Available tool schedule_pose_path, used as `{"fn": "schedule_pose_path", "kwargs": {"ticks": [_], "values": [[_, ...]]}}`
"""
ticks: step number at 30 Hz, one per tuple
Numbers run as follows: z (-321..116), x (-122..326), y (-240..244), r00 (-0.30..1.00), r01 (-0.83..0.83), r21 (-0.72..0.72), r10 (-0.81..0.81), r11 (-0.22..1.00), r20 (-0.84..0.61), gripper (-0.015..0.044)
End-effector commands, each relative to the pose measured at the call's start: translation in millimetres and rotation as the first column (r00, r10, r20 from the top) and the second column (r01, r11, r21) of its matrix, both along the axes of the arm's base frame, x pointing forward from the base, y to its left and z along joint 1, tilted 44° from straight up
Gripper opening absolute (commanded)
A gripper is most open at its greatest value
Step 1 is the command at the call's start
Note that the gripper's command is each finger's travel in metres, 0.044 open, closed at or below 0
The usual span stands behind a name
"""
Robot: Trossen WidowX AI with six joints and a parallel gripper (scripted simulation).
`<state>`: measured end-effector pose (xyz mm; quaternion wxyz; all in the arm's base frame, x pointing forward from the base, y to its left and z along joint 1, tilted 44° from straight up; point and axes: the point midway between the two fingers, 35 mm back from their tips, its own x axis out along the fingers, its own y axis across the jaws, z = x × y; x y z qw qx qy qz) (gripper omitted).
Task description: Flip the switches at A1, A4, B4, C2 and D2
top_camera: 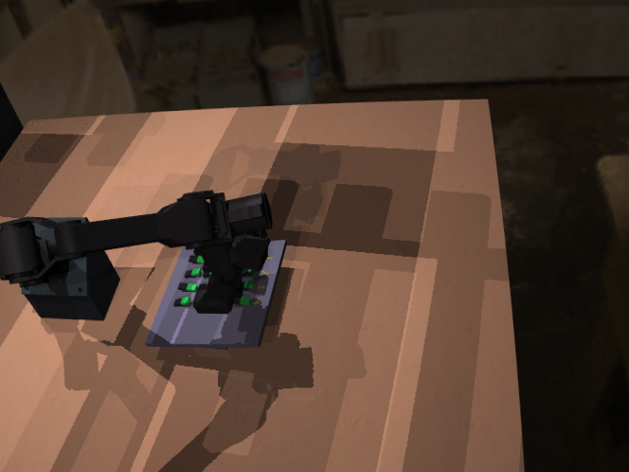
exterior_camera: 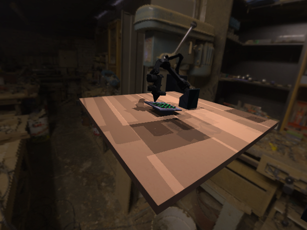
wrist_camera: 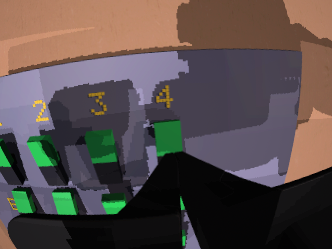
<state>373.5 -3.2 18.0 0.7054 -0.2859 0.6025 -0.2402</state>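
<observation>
The lilac switch panel (top_camera: 183,330) (exterior_camera: 177,109) (wrist_camera: 225,98) holds rows of switches with green and black ends. My gripper (exterior_camera: 155,100) (wrist_camera: 174,161) is shut and empty, pointing down at the panel's far row. In the wrist view its tips overlap the near edge of switch A4 (wrist_camera: 168,136); I cannot tell if they touch. Switch A3 (wrist_camera: 101,147), switch A2 (wrist_camera: 43,151) and part of switch A1 (wrist_camera: 4,154) show to its left. Switch B4 is mostly hidden by the fingers. Switch D2 (top_camera: 195,272) shows in the top view. The arm hides C2 there.
The arm's dark base (top_camera: 73,293) (exterior_camera: 189,99) stands on the table (top_camera: 367,303) (exterior_camera: 179,142) beside the panel's near side. Other switches stand close together, including B1 (wrist_camera: 23,202), B2 (wrist_camera: 65,203) and B3 (wrist_camera: 114,203). Shadows cross the panel and table.
</observation>
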Motion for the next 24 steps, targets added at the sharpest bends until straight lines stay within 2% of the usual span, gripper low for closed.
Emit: {"fn": "schedule_pose_path", "kwargs": {"ticks": [1,6,12,15,18,24], "values": [[34,-6,35,0.999,-0.030,0.007,0.030,1.000,0.035,0.0000],[36,-8,37,0.999,-0.031,0.007,0.031,0.999,0.036,0.0000],[30,-46,32,0.999,-0.031,0.006,0.031,0.999,0.034,0.0000],[28,-45,30,0.999,-0.030,0.006,0.029,1.000,0.033,0.0000],[8,-38,10,1.000,-0.014,0.006,0.014,1.000,0.018,0.0000],[5,-38,7,1.000,-0.013,0.005,0.013,1.000,0.016,0.0000]]}}
